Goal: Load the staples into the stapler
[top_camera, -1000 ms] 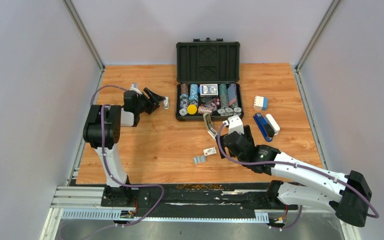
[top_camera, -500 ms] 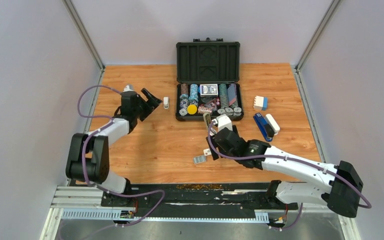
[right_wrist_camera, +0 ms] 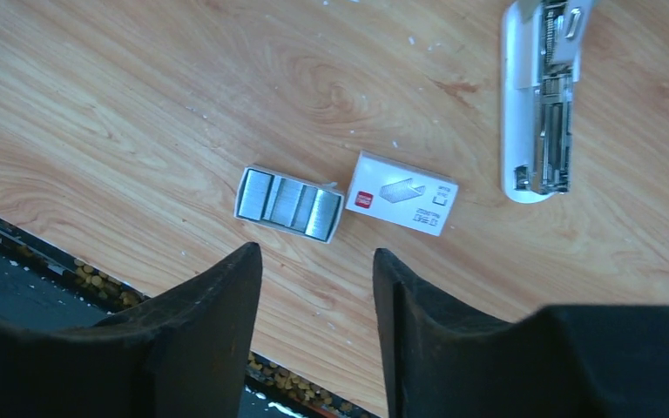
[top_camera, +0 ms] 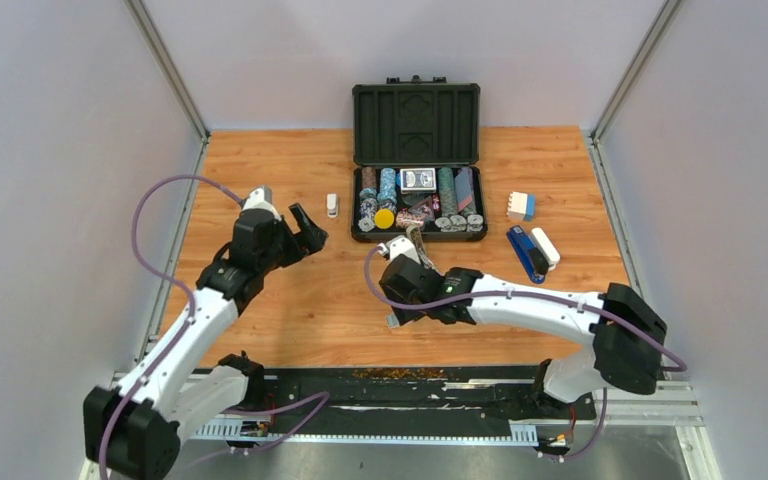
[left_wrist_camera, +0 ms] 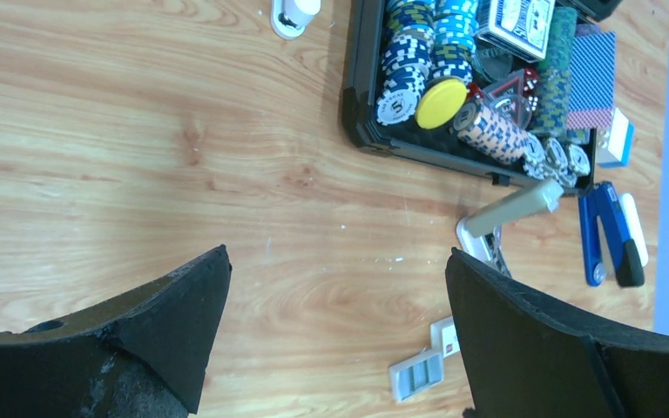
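Red square logo and a drawn staple strip on the white sleeve [right_wrist_camera: 402, 193], at three o'clock of the tray of staples [right_wrist_camera: 288, 204]; small print beside them too fine to read. Seemingly a 5 on a white poker chip [left_wrist_camera: 395, 105] in the case [left_wrist_camera: 354, 87]; surrounding lettering blurred. Card box [left_wrist_camera: 523, 13] print illegible.

Wooden table [top_camera: 290, 300] bears chip case [top_camera: 416, 120], staples [right_wrist_camera: 288, 204], sleeve [right_wrist_camera: 402, 193], stapler [right_wrist_camera: 536, 96], blue stapler [top_camera: 526, 253].
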Available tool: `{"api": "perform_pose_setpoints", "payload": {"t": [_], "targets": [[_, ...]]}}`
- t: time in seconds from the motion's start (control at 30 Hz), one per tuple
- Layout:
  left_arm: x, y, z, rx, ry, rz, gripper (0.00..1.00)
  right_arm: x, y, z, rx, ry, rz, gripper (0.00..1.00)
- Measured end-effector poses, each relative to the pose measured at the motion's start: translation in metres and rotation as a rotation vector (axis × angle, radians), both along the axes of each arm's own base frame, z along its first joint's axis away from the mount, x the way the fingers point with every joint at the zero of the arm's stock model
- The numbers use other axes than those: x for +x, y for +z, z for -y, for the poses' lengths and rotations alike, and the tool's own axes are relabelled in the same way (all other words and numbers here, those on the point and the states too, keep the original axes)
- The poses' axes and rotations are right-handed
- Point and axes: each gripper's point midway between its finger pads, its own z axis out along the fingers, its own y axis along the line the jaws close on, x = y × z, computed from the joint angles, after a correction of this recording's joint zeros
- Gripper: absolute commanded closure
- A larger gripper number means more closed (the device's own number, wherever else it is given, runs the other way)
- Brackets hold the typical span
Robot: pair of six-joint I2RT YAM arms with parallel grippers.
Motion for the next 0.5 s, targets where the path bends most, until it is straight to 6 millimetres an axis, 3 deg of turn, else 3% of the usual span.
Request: {"api": "perform_pose_setpoints", "payload": {"t": [0.23,0.5], "targets": [[-0.039,0.039,-0.019,0.095,-0.066,0.082,0.0,-0.006,-0.019,-0.018,-0.044,0.017,-0.079,0.61],[-0.056,0.074,-0.019,0.198,-0.187,0.181,0.0,-0.009,-0.034,-0.022,-0.088,0.01,-0.128,0.65]]}}
